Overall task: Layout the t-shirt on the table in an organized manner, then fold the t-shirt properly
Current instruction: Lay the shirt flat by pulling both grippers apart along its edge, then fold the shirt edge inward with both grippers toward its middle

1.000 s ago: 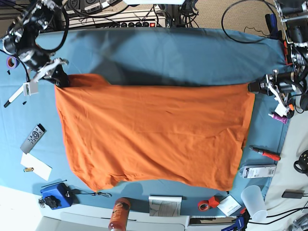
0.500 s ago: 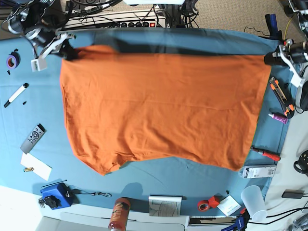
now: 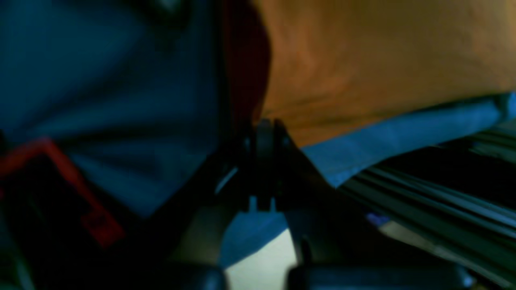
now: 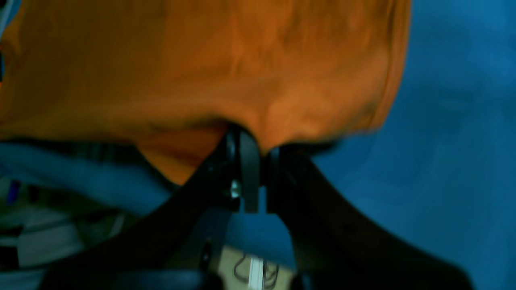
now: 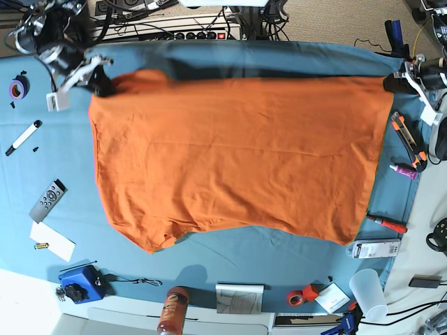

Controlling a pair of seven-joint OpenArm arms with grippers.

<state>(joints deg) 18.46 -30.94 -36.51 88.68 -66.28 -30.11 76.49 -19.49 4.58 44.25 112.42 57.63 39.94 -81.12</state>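
The bright-orange t-shirt (image 5: 237, 153) hangs stretched wide over the light-blue table (image 5: 56, 146), its upper edge held taut between both grippers. My left gripper (image 5: 388, 83) at the base view's right is shut on the shirt's top right corner; its wrist view shows the fabric (image 3: 375, 60) pinched between closed jaws (image 3: 264, 129). My right gripper (image 5: 102, 84) at the upper left is shut on the other top corner; the orange cloth (image 4: 201, 68) bunches into its closed fingers (image 4: 252, 147). The lower hem droops toward the table's front.
A marker (image 5: 23, 137), purple tape (image 5: 17, 88), remote (image 5: 47, 199) and white card (image 5: 52, 241) lie at the left. A blue box (image 5: 79, 284), bottle (image 5: 172, 311), booklet (image 5: 239, 298), red tape roll (image 5: 296, 298) and cup (image 5: 368, 293) line the front. Cutter (image 5: 408, 141), screwdriver (image 5: 385, 222) sit right.
Both grippers carried the shirt's top edge from mid-table toward the far side over the last second; since half a second ago it has dropped back slightly. Both grips are unchanged.
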